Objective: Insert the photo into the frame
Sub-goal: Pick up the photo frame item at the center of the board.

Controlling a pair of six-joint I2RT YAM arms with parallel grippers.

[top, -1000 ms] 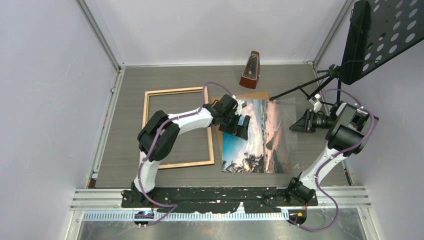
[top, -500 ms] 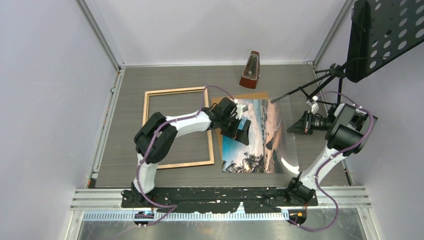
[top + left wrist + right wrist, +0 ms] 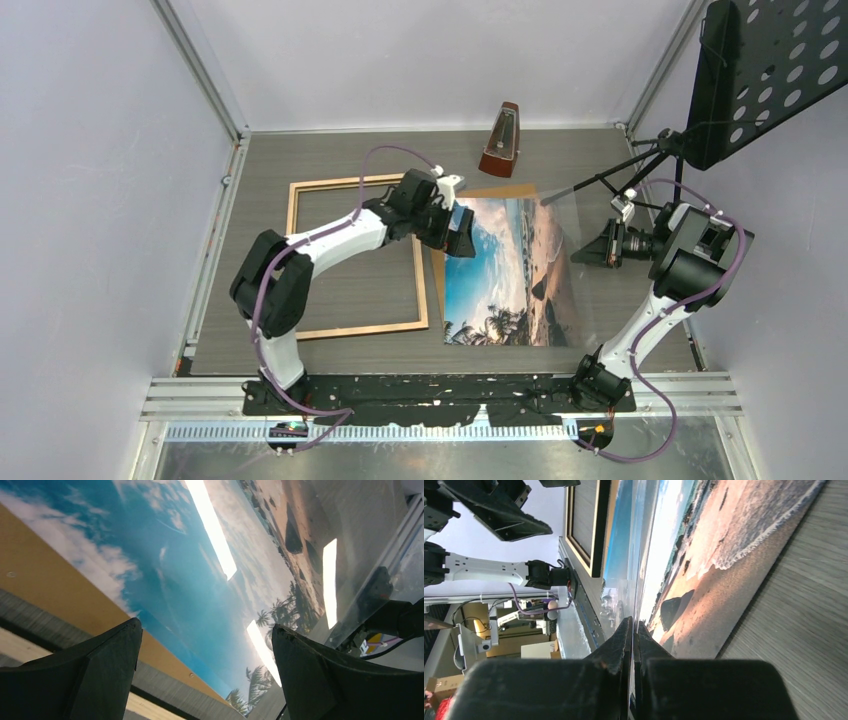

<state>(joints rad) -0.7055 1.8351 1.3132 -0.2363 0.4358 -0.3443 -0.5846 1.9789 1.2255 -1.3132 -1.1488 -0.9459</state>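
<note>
From above, the photo (image 3: pixel 510 280) lies face up on a brown backing board (image 3: pixel 505 190), just beside the frame (image 3: pixel 350 182) on the counter (image 3: pixel 300 150), and the left pincer (image 3: pixel 462 232) hangs spread wide and empty over its far left corner. The left wrist view shows both fingers (image 3: pixel 100 670) apart above the blue sky. In the right wrist view the right pincer (image 3: pixel 633 625) is clamped on the edge of a thin clear sheet (image 3: pixel 640 565) raised over the photo; so narrow a hold may slip, or the sheet may drag the print.
</note>
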